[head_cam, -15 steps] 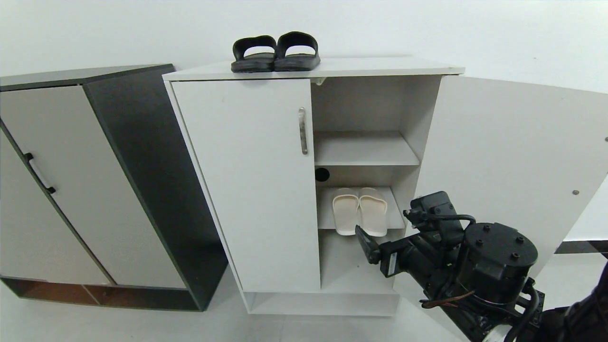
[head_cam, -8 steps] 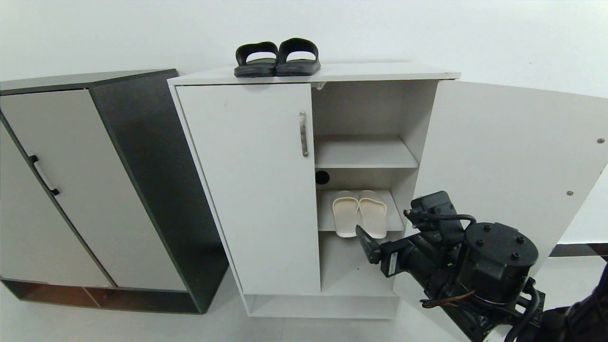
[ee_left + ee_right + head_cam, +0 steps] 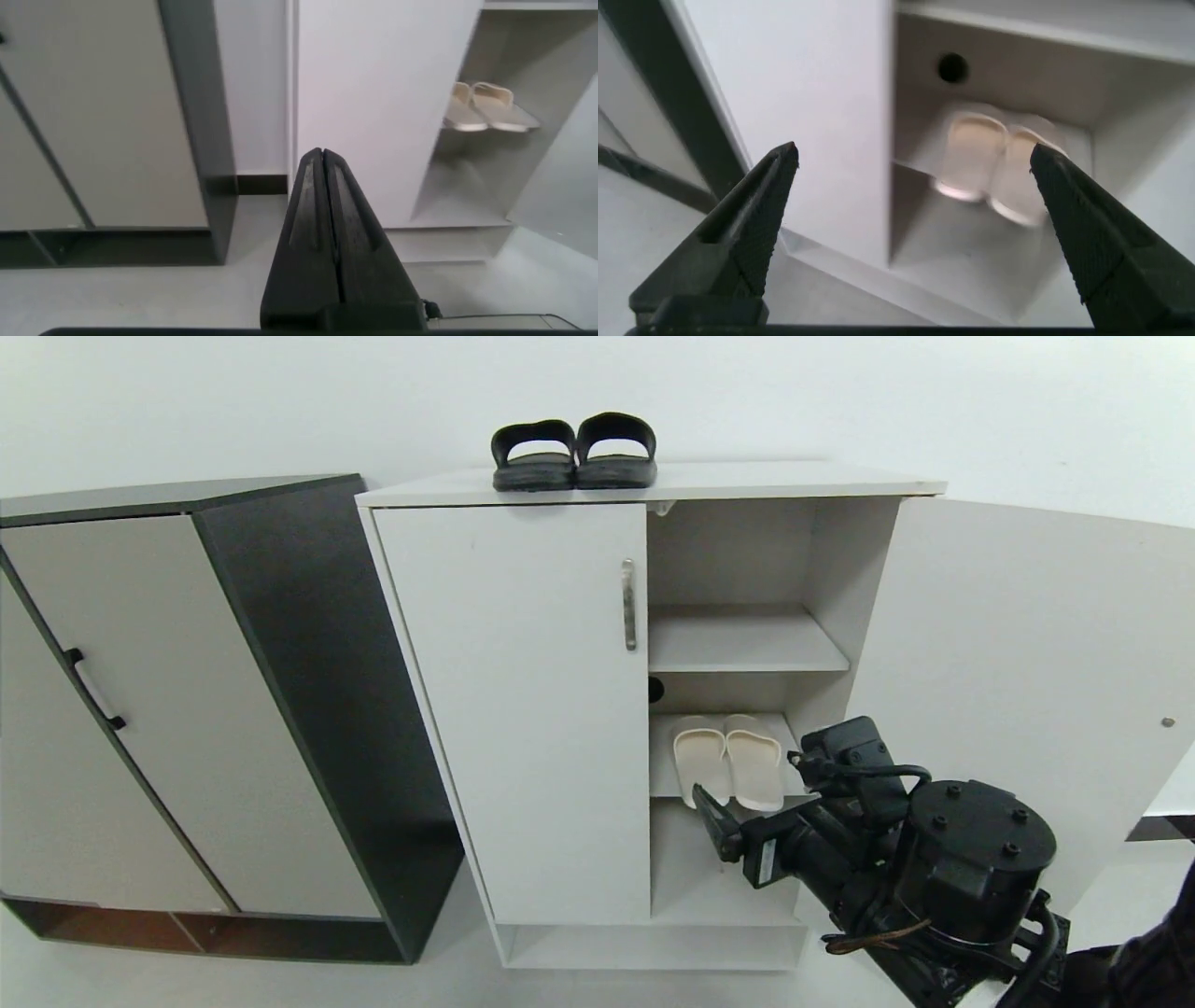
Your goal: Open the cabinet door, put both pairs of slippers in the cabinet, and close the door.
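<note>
My right claw (image 3: 910,177) is spread wide and grips nothing. It hangs in front of the white cabinet (image 3: 653,483), whose right door (image 3: 1027,653) is swung fully open while the left door (image 3: 523,709) is shut. The cream slippers (image 3: 728,767) sit side by side on the middle shelf (image 3: 780,747) inside, near my right claw but apart from it. The black slippers (image 3: 574,453) rest as a pair on the cabinet's top, above the shut door. My left claw (image 3: 322,163) is pressed closed and empty, facing the white cabinet and the dark cabinet (image 3: 308,663) beside it.
</note>
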Robot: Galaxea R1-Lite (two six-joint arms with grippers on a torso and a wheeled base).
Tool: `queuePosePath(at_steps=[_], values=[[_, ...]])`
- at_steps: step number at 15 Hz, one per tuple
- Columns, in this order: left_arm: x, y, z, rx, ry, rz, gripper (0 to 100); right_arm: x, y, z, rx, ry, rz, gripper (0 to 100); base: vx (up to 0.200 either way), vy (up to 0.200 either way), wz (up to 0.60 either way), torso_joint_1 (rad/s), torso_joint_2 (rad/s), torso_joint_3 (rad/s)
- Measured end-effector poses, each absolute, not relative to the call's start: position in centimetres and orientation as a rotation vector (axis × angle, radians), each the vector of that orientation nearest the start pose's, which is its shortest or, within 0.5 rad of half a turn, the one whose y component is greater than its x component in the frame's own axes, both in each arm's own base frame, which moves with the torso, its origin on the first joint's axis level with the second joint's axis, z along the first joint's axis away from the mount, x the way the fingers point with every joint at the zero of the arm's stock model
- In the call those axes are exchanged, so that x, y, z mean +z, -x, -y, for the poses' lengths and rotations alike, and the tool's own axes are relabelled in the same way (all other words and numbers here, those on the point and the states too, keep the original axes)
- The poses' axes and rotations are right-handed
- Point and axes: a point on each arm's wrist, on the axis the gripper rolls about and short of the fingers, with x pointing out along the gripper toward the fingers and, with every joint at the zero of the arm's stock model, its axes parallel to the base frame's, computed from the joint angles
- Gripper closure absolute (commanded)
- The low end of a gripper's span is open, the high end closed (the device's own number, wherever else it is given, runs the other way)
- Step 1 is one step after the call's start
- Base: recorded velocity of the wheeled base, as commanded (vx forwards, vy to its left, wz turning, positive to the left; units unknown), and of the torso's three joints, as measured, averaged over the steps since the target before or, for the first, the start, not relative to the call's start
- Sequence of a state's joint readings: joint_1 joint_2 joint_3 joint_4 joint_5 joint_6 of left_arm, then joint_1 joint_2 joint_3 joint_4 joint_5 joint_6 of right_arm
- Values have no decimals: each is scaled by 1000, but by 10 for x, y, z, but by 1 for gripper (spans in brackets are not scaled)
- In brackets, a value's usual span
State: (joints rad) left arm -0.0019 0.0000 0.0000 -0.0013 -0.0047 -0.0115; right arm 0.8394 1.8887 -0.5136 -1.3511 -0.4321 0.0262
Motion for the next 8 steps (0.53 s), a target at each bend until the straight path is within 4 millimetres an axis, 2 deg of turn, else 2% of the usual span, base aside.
queuePosePath(at_steps=[7,8], values=[[76,23,0,-7,10,1,100,125,-208,-217,406,-12,-24,0,0,200,0,2,3,4],[76,23,0,-7,10,1,100,125,-208,-217,407,-12,-24,0,0,0,0,0,0,0]])
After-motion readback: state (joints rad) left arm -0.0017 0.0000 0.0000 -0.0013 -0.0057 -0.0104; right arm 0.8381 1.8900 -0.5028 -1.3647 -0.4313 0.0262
